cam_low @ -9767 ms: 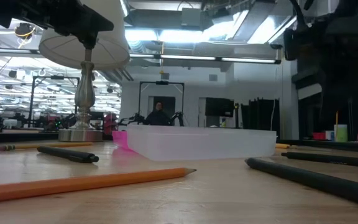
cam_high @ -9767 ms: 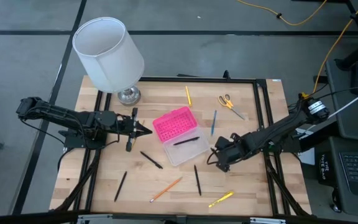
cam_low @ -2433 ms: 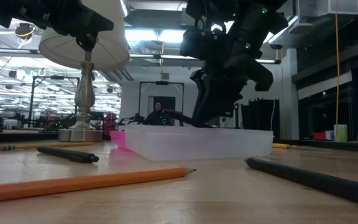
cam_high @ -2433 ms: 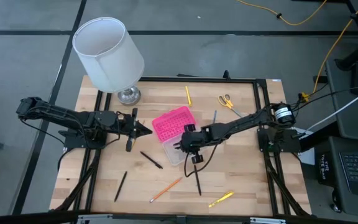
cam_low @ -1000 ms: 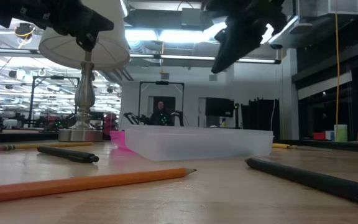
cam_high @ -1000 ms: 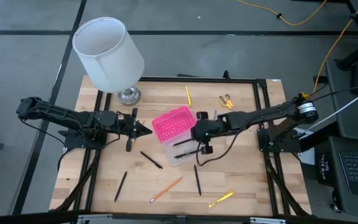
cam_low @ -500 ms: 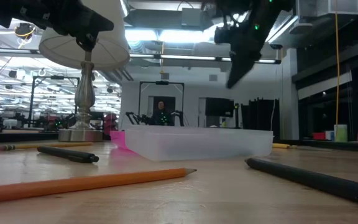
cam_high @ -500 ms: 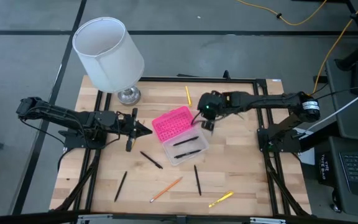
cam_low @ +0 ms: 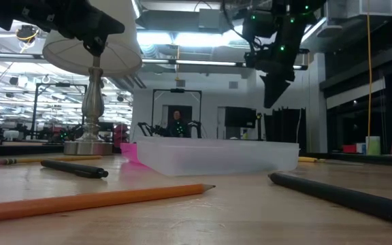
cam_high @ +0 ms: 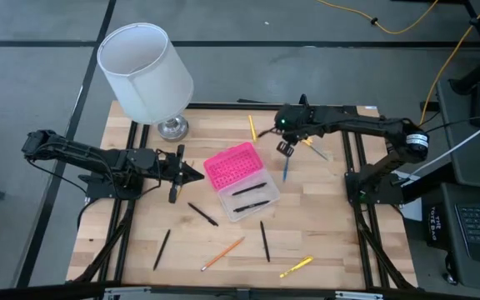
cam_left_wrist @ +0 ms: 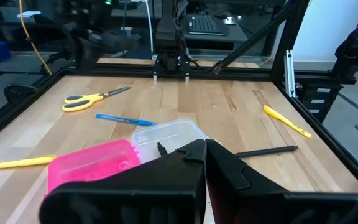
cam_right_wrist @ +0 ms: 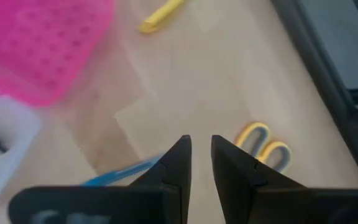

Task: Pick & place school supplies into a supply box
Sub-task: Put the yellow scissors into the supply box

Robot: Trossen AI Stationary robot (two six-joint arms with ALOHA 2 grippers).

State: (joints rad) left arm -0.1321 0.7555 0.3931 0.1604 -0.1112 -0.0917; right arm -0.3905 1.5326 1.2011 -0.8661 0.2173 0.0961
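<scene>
Hovering above blue pen (cam_high: 287,165), right gripper (cam_high: 287,149) slightly parted, empty; left gripper (cam_high: 197,173) closed beside open pink-lidded clear plastic box (cam_high: 242,181).

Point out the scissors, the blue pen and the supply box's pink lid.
scissors (cam_left_wrist: 78,102): left wrist view, on the yellow handles.
blue pen (cam_high: 286,168): high view, mid-barrel.
pink lid (cam_high: 232,166): high view, centre of the ribbed lid.

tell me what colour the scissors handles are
Yellow. The scissors show best in the left wrist view, lying on the table beside a blue pen.
</scene>
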